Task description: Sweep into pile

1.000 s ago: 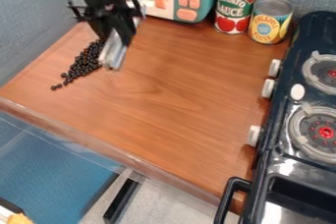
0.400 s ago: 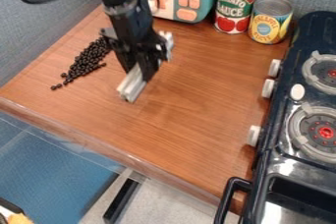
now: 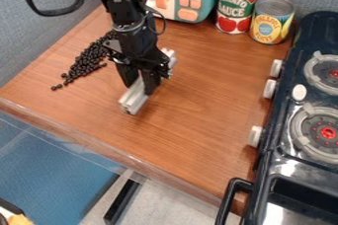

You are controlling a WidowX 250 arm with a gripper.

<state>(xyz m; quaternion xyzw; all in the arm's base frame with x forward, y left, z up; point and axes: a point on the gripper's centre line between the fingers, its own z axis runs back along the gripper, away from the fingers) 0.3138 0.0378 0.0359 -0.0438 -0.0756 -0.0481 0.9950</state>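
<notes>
- The tool (image 3: 141, 83) clasped the pale bar (image 3: 135, 98), presumably to present its long side as a sweeping edge.
- The black beans (image 3: 86, 63) lay nearby on the surface (image 3: 198, 103), elongated, with stragglers.

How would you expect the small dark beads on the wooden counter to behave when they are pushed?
The beads look small and round, so they would probably roll and scatter easily. Lying loose in an elongated heap, they would likely shift separately, and those strung out at the near end might stray first.
</notes>
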